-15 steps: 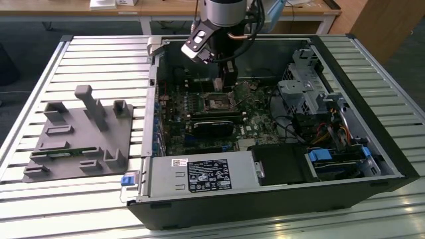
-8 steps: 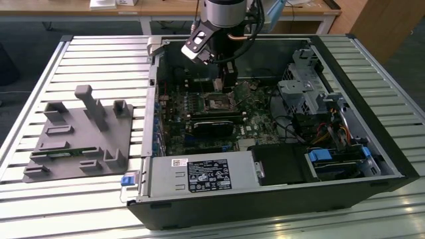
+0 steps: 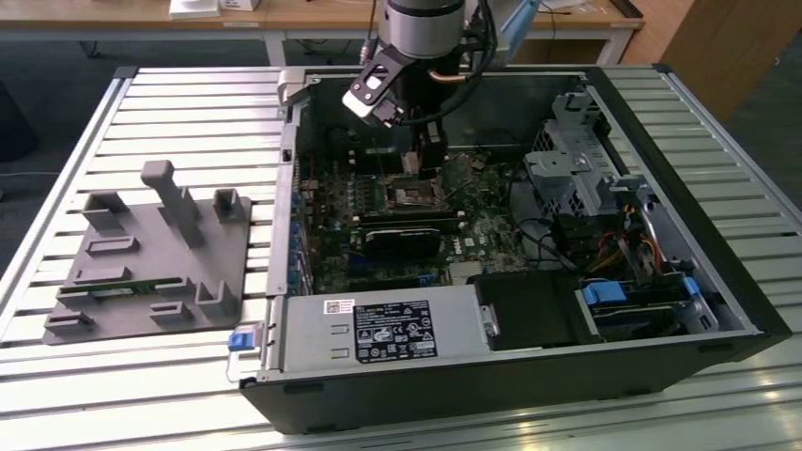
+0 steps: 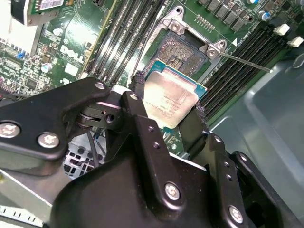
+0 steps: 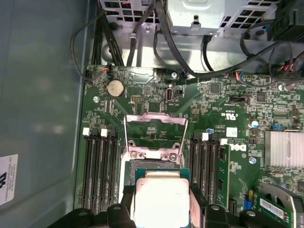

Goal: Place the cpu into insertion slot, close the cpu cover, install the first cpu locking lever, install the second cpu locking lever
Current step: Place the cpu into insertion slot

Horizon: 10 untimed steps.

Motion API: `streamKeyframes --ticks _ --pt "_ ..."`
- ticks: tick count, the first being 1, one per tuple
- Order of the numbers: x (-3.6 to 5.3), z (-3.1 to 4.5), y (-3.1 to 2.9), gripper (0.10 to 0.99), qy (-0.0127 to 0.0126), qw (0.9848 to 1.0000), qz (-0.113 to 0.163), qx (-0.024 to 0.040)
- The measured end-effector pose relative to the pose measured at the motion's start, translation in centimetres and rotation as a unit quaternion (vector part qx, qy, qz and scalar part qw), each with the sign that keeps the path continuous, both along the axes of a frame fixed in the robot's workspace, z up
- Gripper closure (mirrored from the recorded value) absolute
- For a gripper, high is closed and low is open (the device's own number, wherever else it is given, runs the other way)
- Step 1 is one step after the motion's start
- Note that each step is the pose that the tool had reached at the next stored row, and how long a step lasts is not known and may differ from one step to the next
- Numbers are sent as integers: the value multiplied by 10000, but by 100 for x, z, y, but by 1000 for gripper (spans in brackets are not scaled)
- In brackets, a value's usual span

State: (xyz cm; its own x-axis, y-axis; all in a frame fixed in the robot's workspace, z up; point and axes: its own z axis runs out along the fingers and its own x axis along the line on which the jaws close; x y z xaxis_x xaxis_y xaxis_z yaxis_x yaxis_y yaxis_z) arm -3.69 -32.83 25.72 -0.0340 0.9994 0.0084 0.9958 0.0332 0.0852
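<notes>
Slatted metal table (image 3: pixel 126 103) bears an open case (image 3: pixel 501 376). In the exterior view a grey fixture (image 3: pixel 150 254) sits at nine o'clock of the case, with wooden desks (image 3: pixel 314 19) at twelve. The arm (image 3: pixel 426 28) hangs vertical into the case. The gripper (image 4: pixel 168 99) clamps the cpu (image 5: pixel 161 199) by two opposite edges (metal face toward both wrist cameras). The cpu is over one edge of the slot (image 4: pixel 183 50), unseated. The cover (image 5: pixel 154 118) stands raised.

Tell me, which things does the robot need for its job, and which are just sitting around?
For the job: cpu, held in the fingers by the insertion slot; cpu cover, flipped open; locking lever, swung out.
Just sitting around: graphics card; power supply; coin battery; grey holder tray beside the computer case.
</notes>
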Motion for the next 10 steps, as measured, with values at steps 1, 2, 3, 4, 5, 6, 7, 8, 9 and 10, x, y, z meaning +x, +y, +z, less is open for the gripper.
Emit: streamKeyframes --ticks 1,2,3,4,5,6,7,8,9,10 --pt "0 -18 5 545 0 10000 1 0" --pt "0 -37 12 545 0 10000 1 0" --pt "1 -55 19 545 0 10000 1 0" --pt "1 -74 27 545 0 10000 1 0" --pt "0 -92 34 545 0 10000 1 0" --pt "0 -110 40 545 0 10000 1 0" --pt "0 -128 45 545 0 10000 1 -1" --pt "0 -146 49 545 0 10000 1 -3" --pt "-2 -164 52 545 0 10000 1 -4" --pt "-7 -183 54 545 0 10000 -1 -4"
